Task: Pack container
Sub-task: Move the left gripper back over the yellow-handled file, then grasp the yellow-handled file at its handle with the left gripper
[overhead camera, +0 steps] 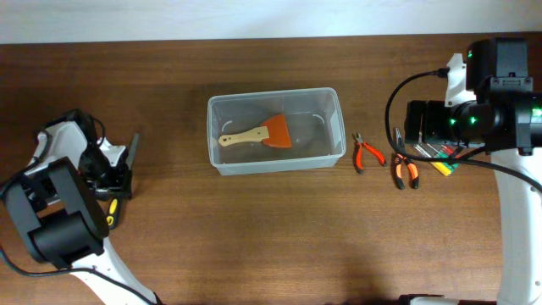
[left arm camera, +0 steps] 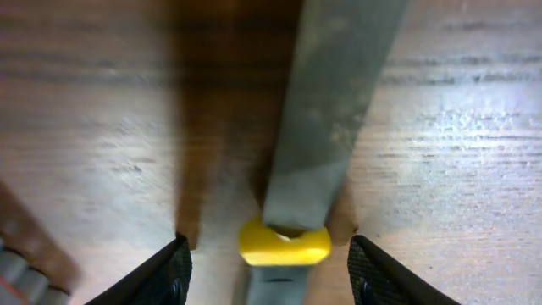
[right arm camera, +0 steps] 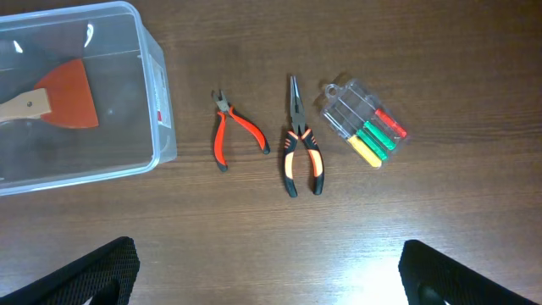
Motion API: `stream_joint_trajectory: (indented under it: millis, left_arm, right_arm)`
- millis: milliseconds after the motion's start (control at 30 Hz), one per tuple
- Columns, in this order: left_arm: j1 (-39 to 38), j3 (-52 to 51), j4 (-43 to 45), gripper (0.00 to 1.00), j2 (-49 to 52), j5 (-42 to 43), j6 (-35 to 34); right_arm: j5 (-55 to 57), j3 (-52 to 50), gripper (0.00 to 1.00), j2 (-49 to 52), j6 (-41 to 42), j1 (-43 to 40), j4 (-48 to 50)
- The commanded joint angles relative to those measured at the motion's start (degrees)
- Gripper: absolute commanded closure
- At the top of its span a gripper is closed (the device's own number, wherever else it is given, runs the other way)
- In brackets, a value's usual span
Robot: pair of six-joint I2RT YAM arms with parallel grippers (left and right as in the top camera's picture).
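Clear rectangular plastic container sits at upper centre of the overhead view, holding an orange wooden-handled scraper. Left gripper stands with jaws apart astride a grey yellow-collared metal file. Right gripper gapes wide.

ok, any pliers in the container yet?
No, the red pliers and the orange-black pliers lie on the table outside the container, which holds only a scraper.

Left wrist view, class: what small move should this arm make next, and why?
Probably close the left gripper on the file. Its fingers stand either side of the file near the yellow collar, with a gap on each side, so nothing is gripped yet. The file lies on the table, outside the container.
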Motion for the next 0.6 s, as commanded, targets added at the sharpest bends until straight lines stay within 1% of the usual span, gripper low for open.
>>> stream_joint_trajectory:
  millis: [0, 100, 233, 300, 367, 500, 567]
  left_arm:
    - [-1.2, -4.2, 1.2, 0.41, 3.7, 3.5, -1.6]
    - [-2.1, -5.2, 4.3, 0.47, 3.7, 3.5, -1.9]
    - [-2.6, -7.5, 7.9, 0.48, 3.7, 3.3, -1.8]
    - [-2.6, -8.9, 9.8, 0.53, 3.7, 3.3, -1.8]
    - [-2.6, -10.1, 11.6, 0.54, 3.7, 3.3, -1.8]
    - [-2.6, -12.3, 16.2, 0.53, 3.7, 3.3, -1.8]
    - [-2.6, -12.9, 17.0, 0.53, 3.7, 3.3, -1.8]
  right_arm:
    - [0.1, 0.0, 0.01, 0.1, 0.3, -0.4, 0.2]
    - [0.1, 0.0, 0.01, 0.1, 0.3, -0.4, 0.2]
    - [0.1, 0.0, 0.01, 0.1, 0.3, -0.4, 0.2]
    - [0.1, 0.0, 0.01, 0.1, 0.3, -0.4, 0.2]
    - [0.1, 0.0, 0.01, 0.1, 0.3, -0.4, 0.2]
    - [0.1, 0.0, 0.01, 0.1, 0.3, -0.4, 0.2]
    - [0.1, 0.0, 0.01, 0.1, 0.3, -0.4, 0.2]
